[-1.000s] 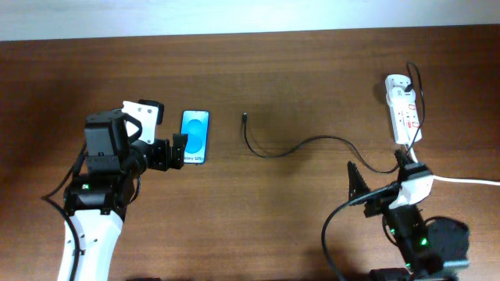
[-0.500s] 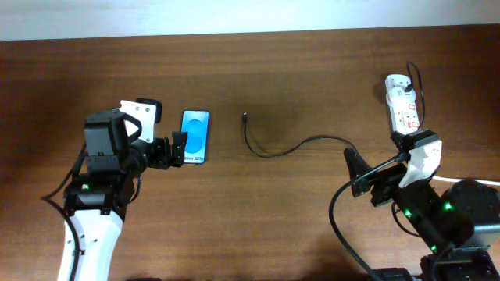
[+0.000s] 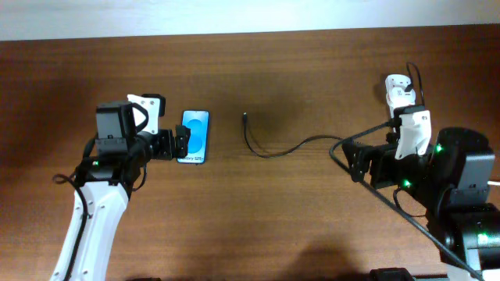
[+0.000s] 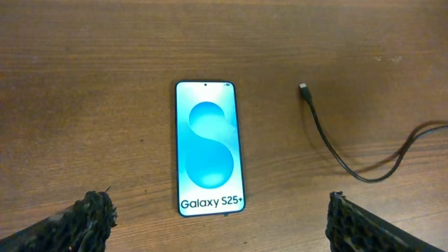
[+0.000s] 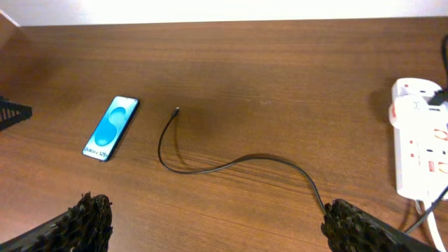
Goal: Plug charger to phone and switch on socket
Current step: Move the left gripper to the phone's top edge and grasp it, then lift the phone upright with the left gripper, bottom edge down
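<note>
The phone (image 3: 194, 136) lies flat on the table, blue screen up; it also shows in the left wrist view (image 4: 207, 147) and the right wrist view (image 5: 111, 128). My left gripper (image 3: 178, 145) is open, its fingers wide apart on either side of the phone's near end (image 4: 220, 231). The charger, a thin black cable (image 3: 281, 150), lies loose, its plug tip (image 3: 244, 118) right of the phone and apart from it (image 4: 304, 87). The white socket (image 3: 400, 92) lies far right, partly hidden by my right arm (image 5: 420, 150). My right gripper (image 3: 355, 160) is open and empty above the cable (image 5: 220, 224).
The socket's thick white cord (image 3: 491, 183) runs off the right edge. A black robot cable (image 3: 383, 199) hangs under my right arm. The table's far edge (image 3: 250, 33) meets a white wall.
My right arm has risen and moved away from the front edge toward the socket, now covering most of it. My left gripper has shifted slightly toward the far side, beside the phone.
</note>
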Available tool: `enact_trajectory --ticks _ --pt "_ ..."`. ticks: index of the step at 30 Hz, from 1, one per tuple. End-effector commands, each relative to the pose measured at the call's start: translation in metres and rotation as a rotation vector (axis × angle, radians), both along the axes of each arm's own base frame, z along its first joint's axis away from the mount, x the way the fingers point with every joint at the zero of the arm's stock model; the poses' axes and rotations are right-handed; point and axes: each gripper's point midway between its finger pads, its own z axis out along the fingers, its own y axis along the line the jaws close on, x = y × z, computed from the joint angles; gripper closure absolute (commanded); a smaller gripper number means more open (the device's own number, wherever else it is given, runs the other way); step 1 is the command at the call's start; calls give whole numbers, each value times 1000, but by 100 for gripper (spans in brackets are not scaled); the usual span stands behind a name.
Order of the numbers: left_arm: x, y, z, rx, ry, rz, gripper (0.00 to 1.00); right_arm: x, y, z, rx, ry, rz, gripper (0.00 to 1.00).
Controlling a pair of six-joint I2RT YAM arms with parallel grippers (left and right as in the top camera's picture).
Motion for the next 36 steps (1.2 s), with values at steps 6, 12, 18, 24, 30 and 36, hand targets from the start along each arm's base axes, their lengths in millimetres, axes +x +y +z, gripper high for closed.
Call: enact_trajectory --ticks 6,12,18,24,30,36 --pt "33 -8 -24 131 122 89 0 14 -2 -3 12 57 -37 2" --pt "64 -15 -36 149 286 79 0 19 0 -10 18 85 -28 1" --pt "71 -31 -79 171 398 37 0 20 3 -10 32 86 -10 2" --pt "66 -31 -118 191 490 32 0 32 7 -32 42 168 3 2" --pt "64 -30 -140 206 536 30 0 44 12 -58 60 268 22 1" --pt "70 -32 -149 205 525 29 0 49 12 -70 59 306 21 1"
